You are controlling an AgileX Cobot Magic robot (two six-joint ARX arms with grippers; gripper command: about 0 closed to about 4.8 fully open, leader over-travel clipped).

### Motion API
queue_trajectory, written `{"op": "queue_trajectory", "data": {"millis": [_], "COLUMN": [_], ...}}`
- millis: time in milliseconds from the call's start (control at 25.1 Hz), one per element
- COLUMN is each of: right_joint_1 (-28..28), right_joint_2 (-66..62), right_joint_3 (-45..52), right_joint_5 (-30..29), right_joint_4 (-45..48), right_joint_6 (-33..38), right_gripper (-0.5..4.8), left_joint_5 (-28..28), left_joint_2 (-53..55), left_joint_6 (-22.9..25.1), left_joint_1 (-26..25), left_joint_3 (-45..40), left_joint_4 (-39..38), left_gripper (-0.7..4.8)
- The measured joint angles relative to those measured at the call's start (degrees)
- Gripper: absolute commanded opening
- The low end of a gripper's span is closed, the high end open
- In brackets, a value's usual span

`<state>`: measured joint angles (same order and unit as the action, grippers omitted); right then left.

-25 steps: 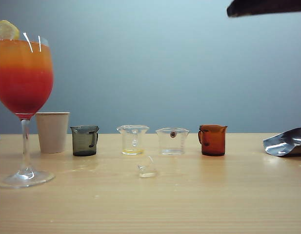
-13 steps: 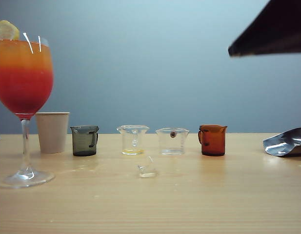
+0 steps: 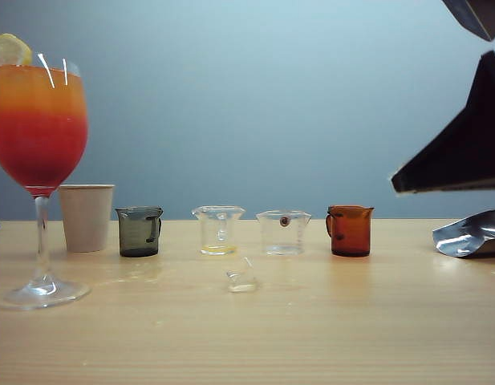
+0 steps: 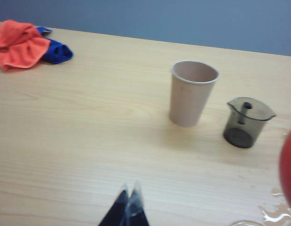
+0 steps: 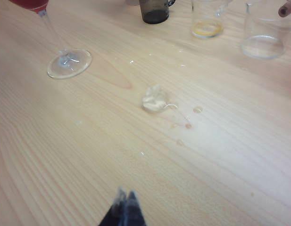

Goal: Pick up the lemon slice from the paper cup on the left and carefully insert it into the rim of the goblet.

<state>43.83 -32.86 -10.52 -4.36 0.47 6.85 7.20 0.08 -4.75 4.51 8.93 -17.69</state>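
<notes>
A: Thin yellow lemon slice (image 3: 10, 50) perched on the rim of the large clear stemmed goblet (image 3: 38, 128), above an orange-to-red layered drink; far left of the exterior view; round foot flat on the light wooden table (image 3: 311, 337).

B: And the plain off-white tapered paper cup (image 3: 87, 216)?

A: Upright just behind and right of the goblet's stem; interior looks bare from the left wrist view (image 4: 193, 92); dark grey-green handled beaker (image 4: 246, 122) just beside it, not touching.

B: Left gripper (image 4: 128, 206)?

A: Fingertips pressed together, nothing between them; hanging above bare tabletop, well apart from the paper cup; only a red edge of the goblet's bowl (image 4: 289, 167) at the side of that view; lemon slice not visible there.

B: Right gripper (image 5: 125, 207)?

A: Also pressed shut and empty; above open table, well apart from the goblet's foot (image 5: 70, 63); small crumpled clear scrap (image 5: 155, 100) lying between the gripper and the beakers, with a few droplets beside it. In the exterior view, only a dark slanted arm part (image 3: 464, 144) at upper right, far across from the slice.

B: Rest of the row?

A: Clear beaker with a little yellow liquid (image 3: 219, 230); clear beaker (image 3: 284, 233); orange-brown handled beaker (image 3: 350, 230); silver foil pouch (image 3: 472, 234) at far right; orange-red cloth (image 4: 20, 43) and blue cloth (image 4: 55, 51) bunched together near the table's far edge.
</notes>
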Motion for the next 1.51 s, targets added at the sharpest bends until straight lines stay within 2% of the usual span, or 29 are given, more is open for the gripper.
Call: {"op": "queue_trajectory", "data": {"millis": [239, 637, 797, 876, 996, 1514], "right_joint_1": [0.0, 0.0, 0.0, 0.0, -0.1, -0.2], "right_joint_2": [0.4, 12.4, 19.3, 23.8, 27.8, 29.6], "right_joint_3": [4.5, 9.9, 10.2, 10.2, 10.2, 10.2], "right_joint_5": [-0.4, -1.9, -1.7, 0.1, 3.2, 3.3], "right_joint_4": [1.3, 1.1, -4.7, -10.6, -11.1, -11.1], "right_joint_6": [0.9, 5.2, 5.3, 5.3, 5.3, 5.2], "right_gripper": [-0.06, -0.06, -0.06, -0.06, -0.05, -0.05], "left_joint_5": [0.9, 2.0, 2.0, 2.0, 1.9, 1.1], "left_joint_2": [0.0, 0.0, 0.0, 0.0, 0.0, 0.0], "left_joint_6": [0.0, 0.1, 0.2, 0.2, 0.2, 0.0], "left_joint_1": [0.0, 0.0, 0.0, 0.0, 0.0, 0.0], "left_joint_3": [-1.8, -5.9, -6.7, -6.8, -6.8, -6.9], "left_joint_4": [0.3, 1.6, 2.8, 3.0, 3.3, 3.5], "left_gripper": [-0.05, -0.05, -0.05, -0.05, -0.05, -0.04]}}
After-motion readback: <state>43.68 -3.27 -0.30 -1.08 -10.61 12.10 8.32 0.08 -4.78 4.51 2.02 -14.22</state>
